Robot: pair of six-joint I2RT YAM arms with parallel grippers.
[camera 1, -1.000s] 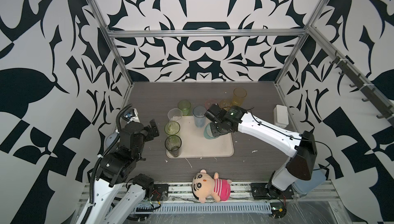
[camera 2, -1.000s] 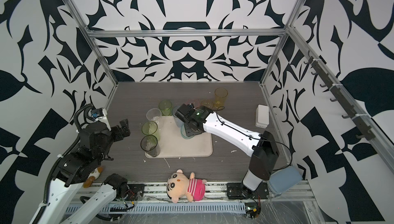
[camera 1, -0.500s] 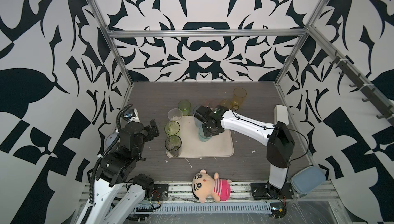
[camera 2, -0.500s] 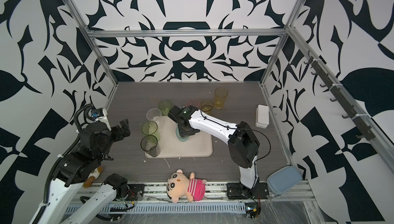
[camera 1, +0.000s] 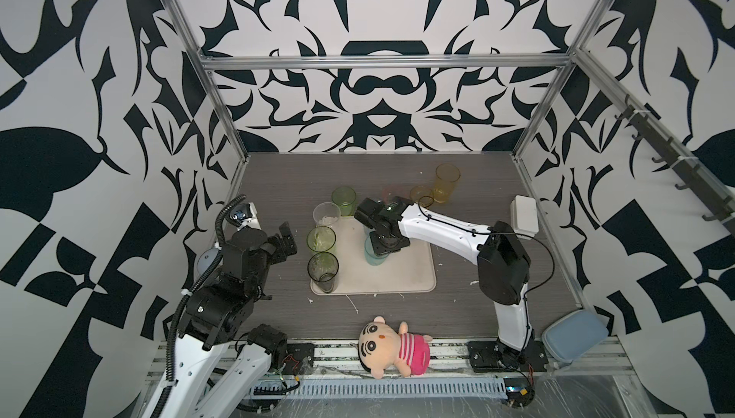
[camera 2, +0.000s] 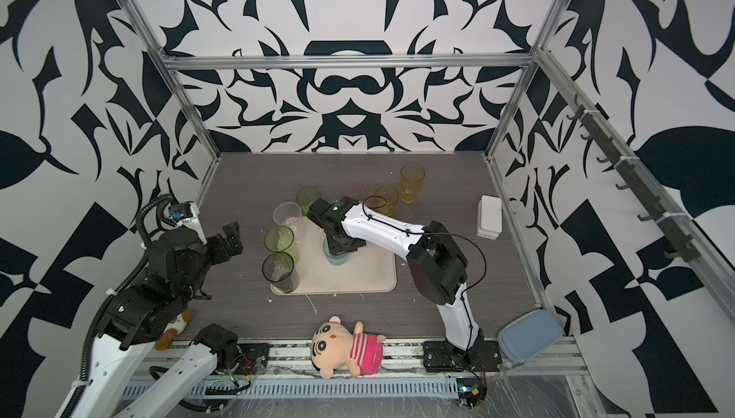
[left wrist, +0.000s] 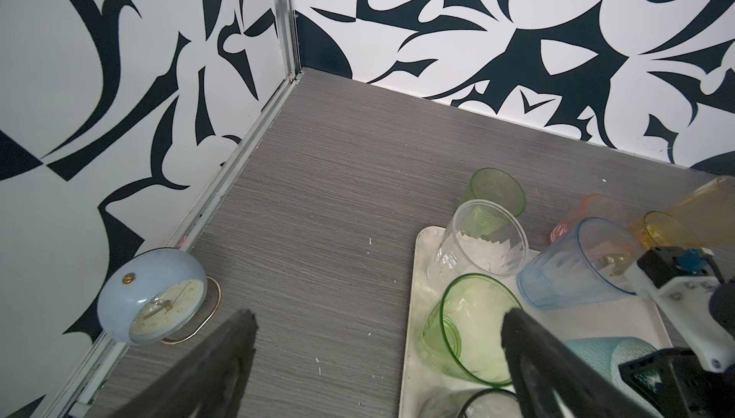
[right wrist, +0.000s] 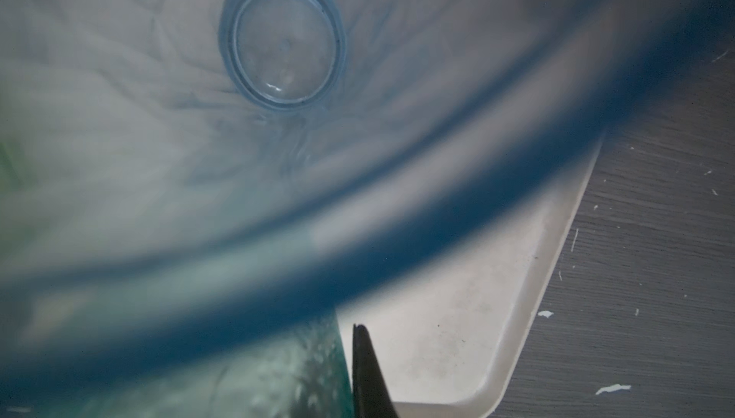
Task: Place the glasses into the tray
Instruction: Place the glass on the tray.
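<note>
In both top views the right gripper hangs over the middle of the tray, covering most of the teal glass under it. The right wrist view adds what they hide: one dark finger lies against the outside of the teal wall. The gripper is clenched on that wall, though its other finger is out of sight. The same view looks down into the blue glass, which stands just beside it on the tray's pale floor.

The left gripper is spread wide and empty, raised above the table to the left of the tray.

Its wrist view shows the glasses hidden from above by the right arm: the blue glass in the tray, and the pink glass on the table behind it. Along the tray's left edge stand the clear glass, the tall green glass and the smoke grey glass.

Behind the tray, on the table, are the short green glass, the short yellow glass and the tall yellow glass.

Only the left wrist view plainly shows a pale blue alarm clock by the wall. Only the top views show the plush doll at the near edge and the white box on the right.
</note>
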